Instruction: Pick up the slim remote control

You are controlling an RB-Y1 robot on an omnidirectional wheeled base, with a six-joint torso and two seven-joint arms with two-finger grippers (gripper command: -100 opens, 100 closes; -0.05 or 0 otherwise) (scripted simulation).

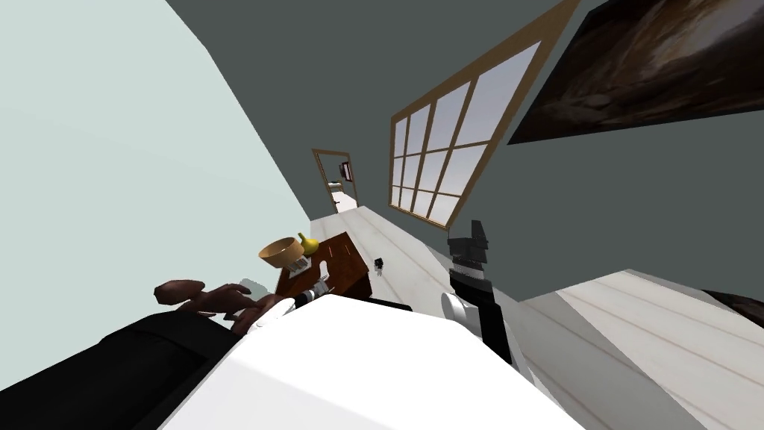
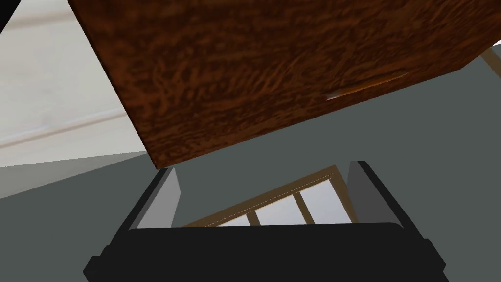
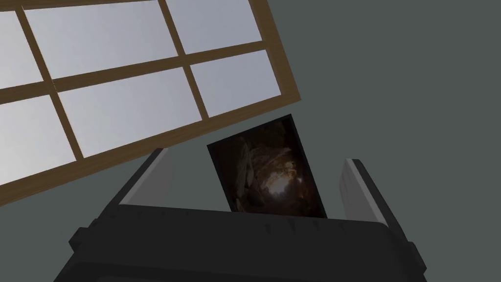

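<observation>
A dark brown wooden cabinet stands ahead to my left. On its top lies a small pale flat remote with dark marks, beside a tan bowl and a yellow fruit. My left gripper hovers by the cabinet's near edge, a little short of the remote. In the left wrist view the left gripper is open with nothing between its fingers, close to the cabinet's wooden top and a slim pencil-like thing on it. My right gripper is raised at my right side, and the right gripper stands open and holds nothing.
A brown, hand-like figure rests on a dark piece of furniture close at my left. A small black and white thing lies on the pale floor beyond the cabinet. A doorway opens at the far end.
</observation>
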